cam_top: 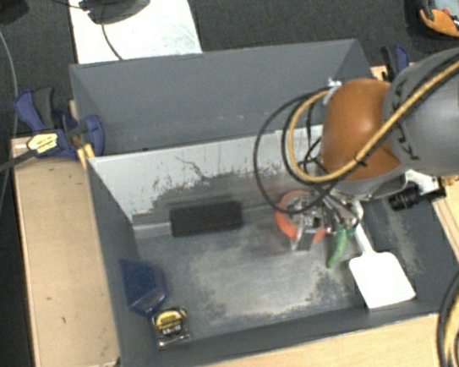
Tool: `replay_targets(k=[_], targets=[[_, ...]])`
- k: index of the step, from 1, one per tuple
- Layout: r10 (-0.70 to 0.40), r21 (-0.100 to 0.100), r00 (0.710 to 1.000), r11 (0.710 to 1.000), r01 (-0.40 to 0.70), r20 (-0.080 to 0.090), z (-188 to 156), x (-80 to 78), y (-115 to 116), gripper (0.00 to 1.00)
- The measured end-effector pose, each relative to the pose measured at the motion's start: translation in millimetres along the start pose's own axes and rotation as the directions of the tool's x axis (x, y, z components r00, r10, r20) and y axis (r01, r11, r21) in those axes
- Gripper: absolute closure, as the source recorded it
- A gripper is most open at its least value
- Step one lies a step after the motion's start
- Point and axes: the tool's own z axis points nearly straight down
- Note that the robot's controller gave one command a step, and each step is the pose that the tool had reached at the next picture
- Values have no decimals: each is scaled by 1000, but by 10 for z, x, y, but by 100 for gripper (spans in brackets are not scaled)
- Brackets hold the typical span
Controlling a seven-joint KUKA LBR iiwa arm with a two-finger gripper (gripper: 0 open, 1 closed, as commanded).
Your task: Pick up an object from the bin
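step in hand: the gripper (312,231) is down inside the bin (200,97), low over the floor in its right half, so i judge this the closing-in part of the pick, with nothing lifted yet.
claw state: i cannot tell whether it is spread or pressed together; cables and the orange wrist cover crowd the tip from this angle.
thing nearest: an orange-red rounded thing (287,221) lies against the gripper's left side, near the back wall, and looks the likeliest target.
also close: a green slender thing (338,247) pokes out just below the gripper, towards the front. it may be a handle, though the view is too cluttered to be sure.
next move calls for: settling on one of those two things, closing on it alone, then a straight lift clear of the bin walls. the two lie close together, so the grip could catch both or nudge one aside.
bin, right side: a white flat piece (382,279) rests on the floor near the front right corner, just beside the green thing.
bin, back: a black rectangular block (207,218) lies along the foot of the back wall, well apart from the gripper.
bin, left side: a blue thing (142,284) leans by the left wall, with a yellow tape measure (170,325) just in front of it in the front left corner.
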Motion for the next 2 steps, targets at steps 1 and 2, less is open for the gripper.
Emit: replay_targets(k=[1,2], targets=[[-1,-2,1000,1000,1,8,-418,-18,2,100],[-2,-2,1000,1000,2,6,-762,-11,3,100]])
